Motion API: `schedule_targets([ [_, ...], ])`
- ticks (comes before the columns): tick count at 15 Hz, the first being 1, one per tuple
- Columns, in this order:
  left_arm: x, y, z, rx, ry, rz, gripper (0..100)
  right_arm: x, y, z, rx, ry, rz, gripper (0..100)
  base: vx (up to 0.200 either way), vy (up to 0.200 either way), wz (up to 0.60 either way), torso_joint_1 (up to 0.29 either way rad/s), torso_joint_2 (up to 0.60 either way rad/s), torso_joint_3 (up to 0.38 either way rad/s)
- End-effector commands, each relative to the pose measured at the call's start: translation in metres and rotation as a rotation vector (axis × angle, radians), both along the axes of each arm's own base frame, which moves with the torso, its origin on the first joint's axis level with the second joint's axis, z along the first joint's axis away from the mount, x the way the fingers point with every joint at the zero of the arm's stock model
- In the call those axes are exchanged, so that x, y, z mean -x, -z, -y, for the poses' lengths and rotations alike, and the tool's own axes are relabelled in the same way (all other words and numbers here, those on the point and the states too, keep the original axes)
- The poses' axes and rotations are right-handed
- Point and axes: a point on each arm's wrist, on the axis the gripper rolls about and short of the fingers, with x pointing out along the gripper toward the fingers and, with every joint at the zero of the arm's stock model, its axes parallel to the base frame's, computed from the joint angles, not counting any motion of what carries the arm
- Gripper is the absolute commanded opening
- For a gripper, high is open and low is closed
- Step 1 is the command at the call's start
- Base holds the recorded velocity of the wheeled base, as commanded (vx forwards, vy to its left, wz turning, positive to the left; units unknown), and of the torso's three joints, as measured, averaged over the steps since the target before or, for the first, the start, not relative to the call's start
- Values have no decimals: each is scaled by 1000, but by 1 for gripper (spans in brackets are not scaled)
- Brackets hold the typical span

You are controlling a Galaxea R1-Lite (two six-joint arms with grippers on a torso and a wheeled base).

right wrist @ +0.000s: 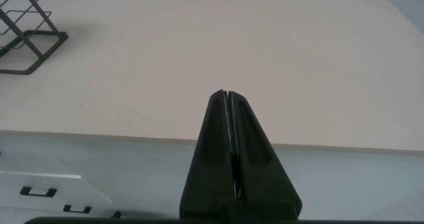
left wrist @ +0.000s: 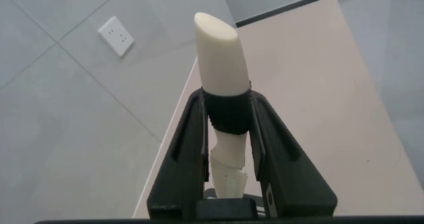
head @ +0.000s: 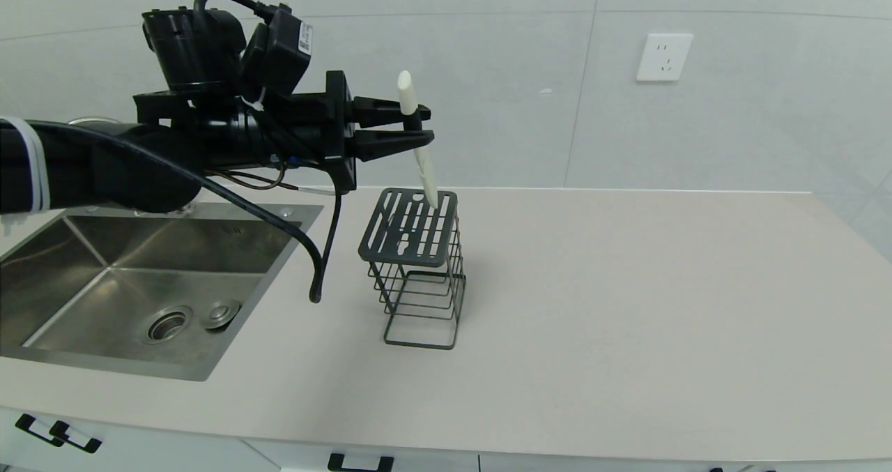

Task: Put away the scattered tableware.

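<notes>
A cream-white utensil point(head: 417, 137) with a black band stands nearly upright, its handle end up, with my left gripper point(head: 424, 126) shut on it at the band. Its lower tip reaches the slotted top of the dark wire cutlery rack point(head: 412, 273) standing on the counter. In the left wrist view the utensil handle point(left wrist: 222, 52) rises between the two black fingers point(left wrist: 189, 144). My right gripper point(right wrist: 228, 111) is shut with nothing in it, hanging off the counter's front edge, right of the rack's base point(right wrist: 26, 42).
A steel sink point(head: 132, 284) with a drain lies left of the rack. The beige counter point(head: 627, 298) stretches wide to the right. A tiled wall with a white socket point(head: 663, 56) stands behind. Drawer handles point(head: 59, 434) show below the front edge.
</notes>
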Motion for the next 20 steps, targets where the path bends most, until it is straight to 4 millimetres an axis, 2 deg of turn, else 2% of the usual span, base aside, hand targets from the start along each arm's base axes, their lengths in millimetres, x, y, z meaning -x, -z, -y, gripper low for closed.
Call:
schedule_targets([
  [1, -5, 6, 4, 0, 14, -2, 0, 0, 0, 0, 0, 0, -1, 0, 0, 0, 0, 0, 0, 0],
  [8, -8, 10, 9, 3, 31, 2, 0, 0, 0, 0, 0, 0, -1, 0, 0, 0, 0, 0, 0, 0],
  [12, -7, 1, 8, 11, 28, 34, 0, 0, 0, 0, 0, 0, -1, 0, 0, 0, 0, 0, 0, 0],
  [20, -10, 9, 9, 4, 28, 11, 0, 0, 0, 0, 0, -2, -1, 0, 0, 0, 0, 0, 0, 0],
])
